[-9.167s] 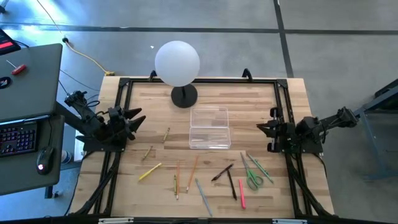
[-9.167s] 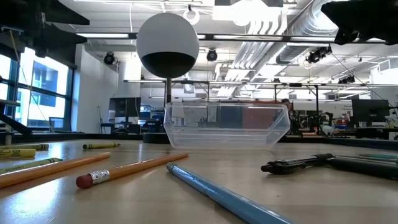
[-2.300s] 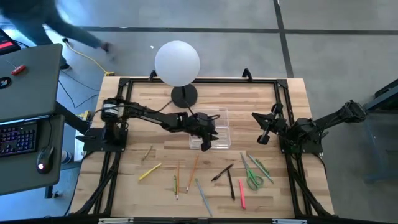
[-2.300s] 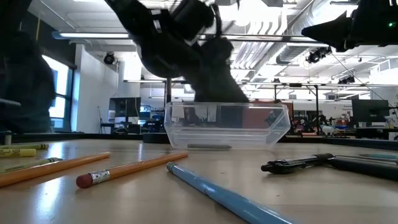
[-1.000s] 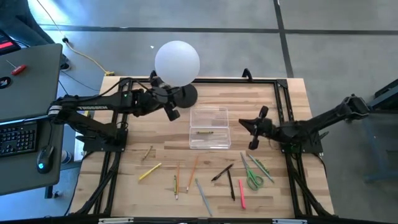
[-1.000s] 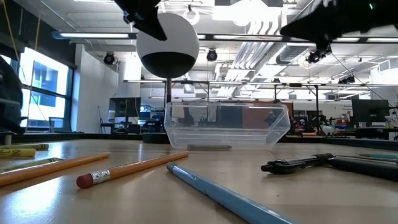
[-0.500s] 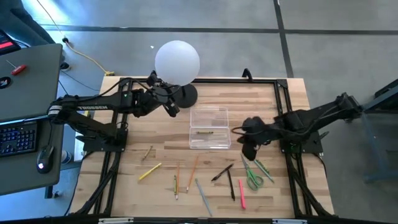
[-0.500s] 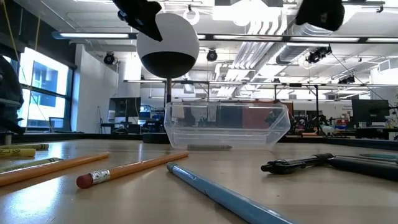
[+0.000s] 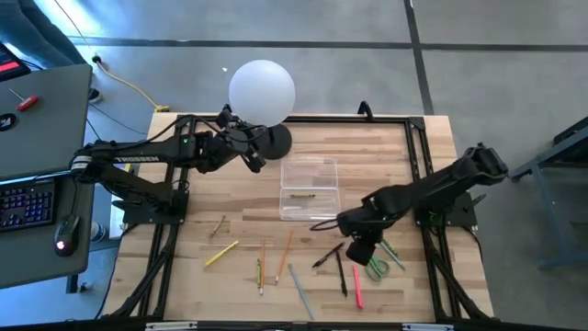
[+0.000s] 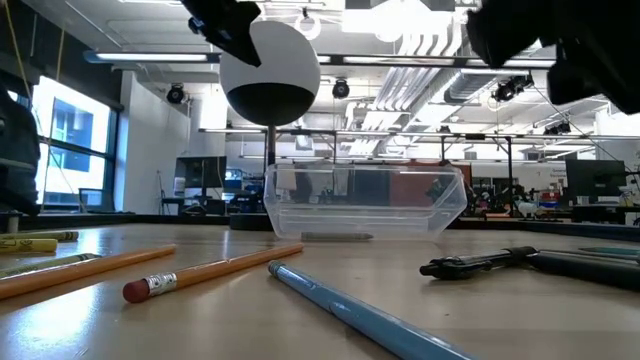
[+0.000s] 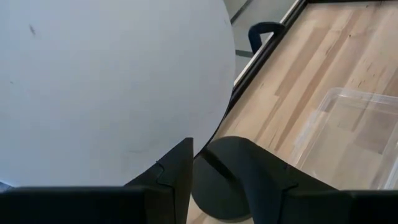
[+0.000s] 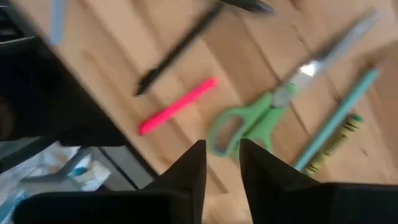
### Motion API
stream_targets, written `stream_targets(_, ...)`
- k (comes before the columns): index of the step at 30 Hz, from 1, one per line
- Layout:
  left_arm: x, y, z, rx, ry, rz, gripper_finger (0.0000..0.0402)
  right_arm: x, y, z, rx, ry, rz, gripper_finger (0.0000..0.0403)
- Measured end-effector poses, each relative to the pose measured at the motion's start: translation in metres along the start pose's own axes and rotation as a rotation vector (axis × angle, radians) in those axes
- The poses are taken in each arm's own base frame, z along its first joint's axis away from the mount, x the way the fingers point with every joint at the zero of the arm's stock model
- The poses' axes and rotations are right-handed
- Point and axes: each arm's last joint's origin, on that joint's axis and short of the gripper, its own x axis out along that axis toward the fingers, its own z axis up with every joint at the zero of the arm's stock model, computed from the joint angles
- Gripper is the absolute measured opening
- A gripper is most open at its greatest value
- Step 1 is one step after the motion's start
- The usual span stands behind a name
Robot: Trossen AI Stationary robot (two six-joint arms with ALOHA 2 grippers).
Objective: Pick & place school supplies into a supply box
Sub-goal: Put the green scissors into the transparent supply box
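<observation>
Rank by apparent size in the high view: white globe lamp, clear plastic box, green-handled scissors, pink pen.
1. White globe lamp; it stands nearer the overhead camera, so this is unsure.
2. Clear plastic box.
3. Green-handled scissors and pink pen look about alike.

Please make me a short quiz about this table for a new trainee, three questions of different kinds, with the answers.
1. True or false: the clear rectangular plastic supply box is empty.
2. The right gripper is nearest to: A the green-handled scissors; B the supply box; C the yellow pencil.
3. Which gripper is beside the white globe lamp?

Key:
1. False: one short item lies inside.
2. A.
3. The left gripper.
</observation>
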Motion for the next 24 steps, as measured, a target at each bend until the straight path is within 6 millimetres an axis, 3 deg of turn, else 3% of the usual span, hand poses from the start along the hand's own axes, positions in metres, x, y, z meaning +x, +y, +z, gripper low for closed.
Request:
stream_targets(6, 0.0, 0.0, -0.003, 0.022, 0.024, -0.002, 0.0159, 0.017, -0.005, -0.004, 0.132, 0.077, -0.151, 0.0103)
stream_targets(12, 0.0, 0.0, -0.005, 0.035, 0.037, -0.005, 0.0159, 0.04, 0.004, -0.016, 0.198, 0.101, -0.233, 0.0101)
stream_targets(24, 0.0, 0.0, -0.004, 0.036, 0.034, -0.012, 0.0159, 0.066, 0.026, -0.04, 0.237, 0.08, -0.208, 0.0101)
